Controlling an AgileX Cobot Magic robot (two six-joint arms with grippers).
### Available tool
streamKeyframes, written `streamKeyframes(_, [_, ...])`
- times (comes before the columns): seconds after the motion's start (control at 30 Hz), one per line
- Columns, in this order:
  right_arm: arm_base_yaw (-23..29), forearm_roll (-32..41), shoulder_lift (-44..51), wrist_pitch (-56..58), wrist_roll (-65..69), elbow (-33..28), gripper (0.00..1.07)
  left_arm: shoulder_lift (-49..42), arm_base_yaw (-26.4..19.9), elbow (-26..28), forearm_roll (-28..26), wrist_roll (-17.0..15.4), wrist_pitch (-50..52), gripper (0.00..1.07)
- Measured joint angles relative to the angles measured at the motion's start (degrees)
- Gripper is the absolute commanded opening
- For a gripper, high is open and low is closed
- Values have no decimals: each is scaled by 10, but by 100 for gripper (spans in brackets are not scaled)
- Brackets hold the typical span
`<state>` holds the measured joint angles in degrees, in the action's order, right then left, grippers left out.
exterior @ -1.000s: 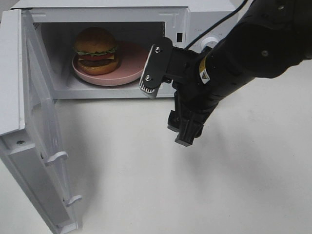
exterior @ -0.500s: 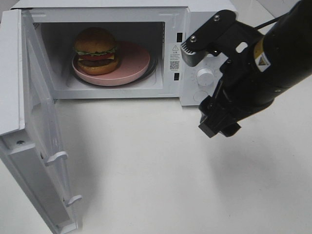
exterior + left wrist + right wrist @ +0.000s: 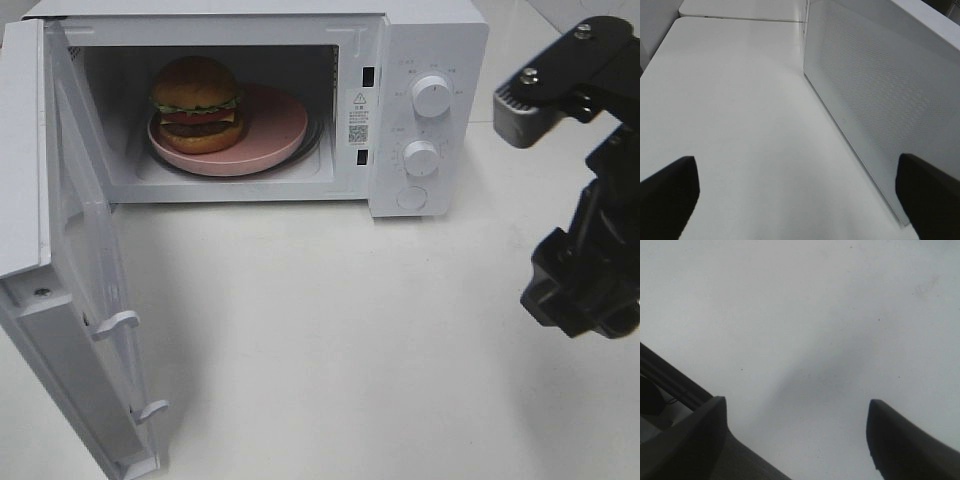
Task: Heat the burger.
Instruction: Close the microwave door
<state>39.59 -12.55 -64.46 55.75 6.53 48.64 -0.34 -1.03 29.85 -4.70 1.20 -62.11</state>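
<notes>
The tabletop [image 3: 330,330] is carrying the whole setup, and its bare white surface is giving both arms room to swing.

The microwave [image 3: 455,60] is standing at the back of the tabletop with its cavity facing you. This is presenting the load and the controls to both arms.

The door [image 3: 70,250] is hanging fully open on its hinge at the left side of the exterior view. It is leaving the cavity exposed, so heating is probably not possible yet. In the left wrist view, the door's perforated panel [image 3: 875,100] is running close alongside the left arm.

The right claw [image 3: 796,405] is hovering above bare tabletop, to the right of the microwave and well apart from it. Its jaws are standing wide and are gripping nothing. Parked there, it is keeping out of the door's swing path.

The left claw [image 3: 795,170] is sitting outside the exterior view, near the open door. Its jaws are spread wide and are holding nothing. This position is likely suiting it to push the door shut.

The pink plate [image 3: 275,125] is lying flat on the cavity floor and is serving as the carrier for the food.

The burger [image 3: 196,103] is sitting upright on the left part of the plate, inside the cavity. Loading is looking complete.

The two knobs, upper [image 3: 432,95] and lower [image 3: 421,158], are facing outward on the control panel. You are probably turning one after door closure.
</notes>
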Motion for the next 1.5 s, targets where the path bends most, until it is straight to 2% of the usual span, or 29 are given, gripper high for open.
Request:
streamKeyframes(0.2, [0, 8, 50, 5, 0, -33, 76, 0, 0, 0, 0, 0, 0, 100])
streamKeyframes(0.27, [0, 12, 109, 6, 1, -68, 76, 0, 0, 0, 0, 0, 0, 100])
streamKeyframes(0.37, [0, 13, 124, 7, 1, -77, 76, 0, 0, 0, 0, 0, 0, 100])
streamKeyframes(0.43, [-1, 15, 167, 11, 6, -108, 76, 0, 0, 0, 0, 0, 0, 100])
streamKeyframes(0.53, [-5, 20, 175, 11, 7, -116, 76, 0, 0, 0, 0, 0, 0, 100])
streamKeyframes(0.7, [-83, 42, 228, 12, 4, -156, 76, 0, 0, 0, 0, 0, 0, 100])
streamKeyframes(0.8, [-107, 48, 248, 13, -3, -164, 76, 0, 0, 0, 0, 0, 0, 100])
streamKeyframes(1.03, [-207, 62, 354, 7, -18, -189, 76, 0, 0, 0, 0, 0, 0, 100])
streamKeyframes(1.13, [-219, 62, 370, 7, -20, -191, 76, 0, 0, 0, 0, 0, 0, 100])
streamKeyframes(1.2, [-261, 65, 427, 8, -21, -195, 76, 0, 0, 0, 0, 0, 0, 100])
streamKeyframes(1.5, [-326, 90, 544, 10, -25, -197, 76, 0, 0, 0, 0, 0, 0, 100])
